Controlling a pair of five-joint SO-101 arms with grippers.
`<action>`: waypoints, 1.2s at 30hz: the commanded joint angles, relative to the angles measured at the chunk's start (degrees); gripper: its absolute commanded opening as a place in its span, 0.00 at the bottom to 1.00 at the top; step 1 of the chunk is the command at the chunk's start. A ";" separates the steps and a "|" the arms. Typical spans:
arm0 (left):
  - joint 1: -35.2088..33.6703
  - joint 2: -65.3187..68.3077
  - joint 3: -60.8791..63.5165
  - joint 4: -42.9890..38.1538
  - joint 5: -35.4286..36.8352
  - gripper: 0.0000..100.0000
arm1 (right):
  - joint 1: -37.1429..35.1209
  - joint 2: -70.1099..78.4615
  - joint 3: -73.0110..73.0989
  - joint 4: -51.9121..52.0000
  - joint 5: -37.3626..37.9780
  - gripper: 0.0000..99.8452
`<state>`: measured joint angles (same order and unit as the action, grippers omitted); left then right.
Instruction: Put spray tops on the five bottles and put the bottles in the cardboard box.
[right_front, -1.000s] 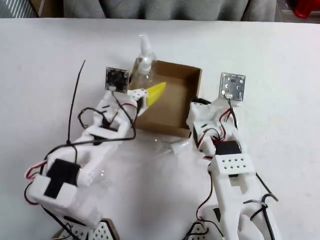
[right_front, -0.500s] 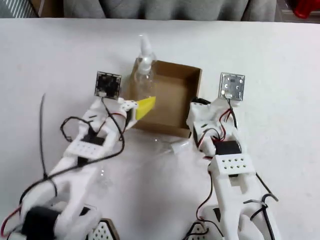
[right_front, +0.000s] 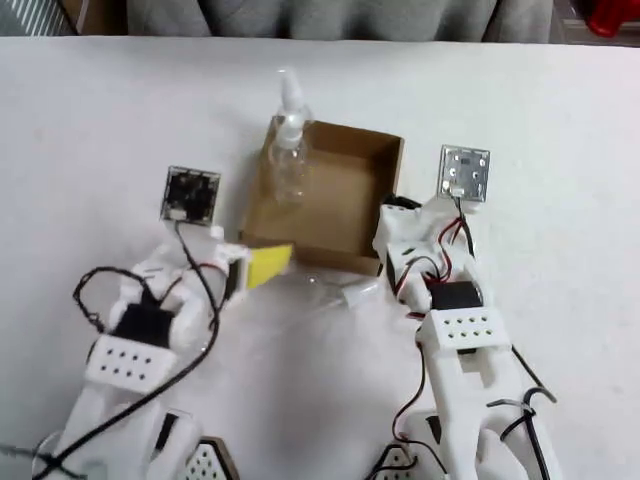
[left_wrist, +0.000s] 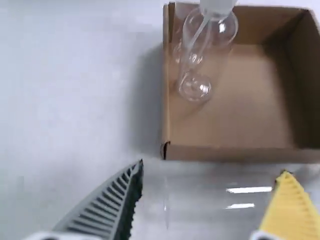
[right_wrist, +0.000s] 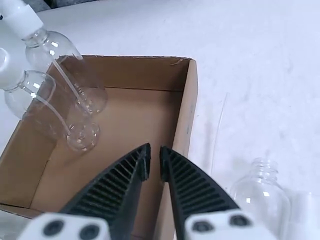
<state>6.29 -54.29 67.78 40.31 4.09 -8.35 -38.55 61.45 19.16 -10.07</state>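
the cardboard box (right_front: 345, 215) is seen toward 12 o'clock on the tabletop (right_front: 540, 110), with two clear bottles (right_wrist: 70, 75) fitted with spray tops stood in its 10 o'clock corner. an uncapped bottle (right_wrist: 260, 192) is found on the tabletop just beside the box's 6 o'clock wall. the left tool (left_wrist: 211, 171) is held spread wide and empty at the box's 7 o'clock, and the right tool (right_wrist: 153, 155) is seen pressed together, with nothing pinched, at the box's 4 o'clock edge.
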 joint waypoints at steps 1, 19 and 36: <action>-5.23 -6.90 -0.88 9.32 -0.35 0.38 | -0.31 0.13 -3.25 -1.01 0.53 0.02; -20.00 -7.96 -9.85 25.41 -0.44 0.04 | -0.48 0.22 -3.16 -0.92 0.62 0.02; -14.02 19.82 -23.56 50.64 -16.26 0.02 | -0.48 0.22 -3.08 -0.84 0.53 0.02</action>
<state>-11.74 -45.05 50.46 86.90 -6.02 -8.35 -38.55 61.45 19.16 -10.07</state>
